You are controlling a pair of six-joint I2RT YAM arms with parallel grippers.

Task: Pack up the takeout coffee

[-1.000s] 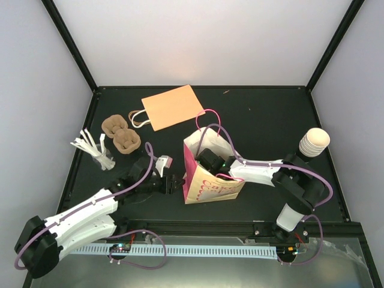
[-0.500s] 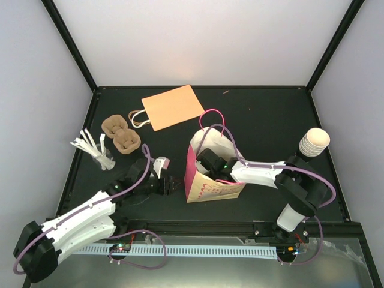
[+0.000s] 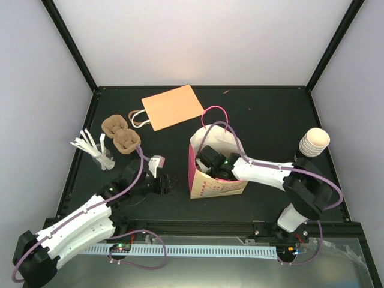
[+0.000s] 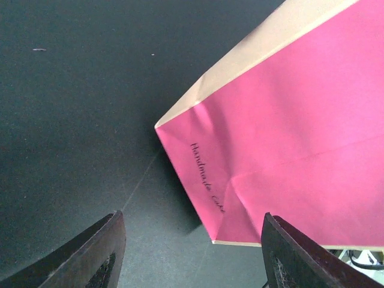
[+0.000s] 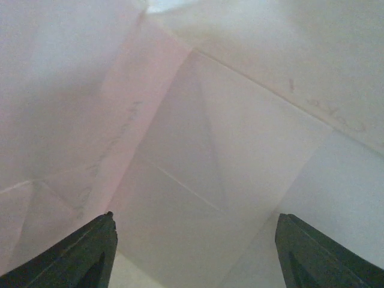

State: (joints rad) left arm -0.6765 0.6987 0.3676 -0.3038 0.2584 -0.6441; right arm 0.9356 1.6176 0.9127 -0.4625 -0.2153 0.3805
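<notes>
The takeout coffee (image 3: pixel 313 144), a cream ribbed cup with a dark lower part, stands at the table's right edge, far from both grippers. A pink paper bag (image 3: pixel 217 187) stands open in the middle, and its pink side fills the right part of the left wrist view (image 4: pixel 288 132). My right gripper (image 3: pixel 208 161) is down inside the bag. It is open (image 5: pixel 192 258) with only the bag's white inner wall (image 5: pixel 198 150) between its fingers. My left gripper (image 3: pixel 169 183) hovers low above the table just left of the bag, open (image 4: pixel 192 258) and holding nothing.
A flat orange paper bag (image 3: pixel 173 107) lies at the back. Brown pulp carriers (image 3: pixel 121 134) and a clear cup of white sticks (image 3: pixel 95 150) sit at the left. A black rail (image 3: pixel 198 227) runs along the front edge.
The pink bag has gone from leaning to standing more upright and shifted slightly right. My left gripper has drawn back left, off the bag's edge. The right gripper stays inside.
</notes>
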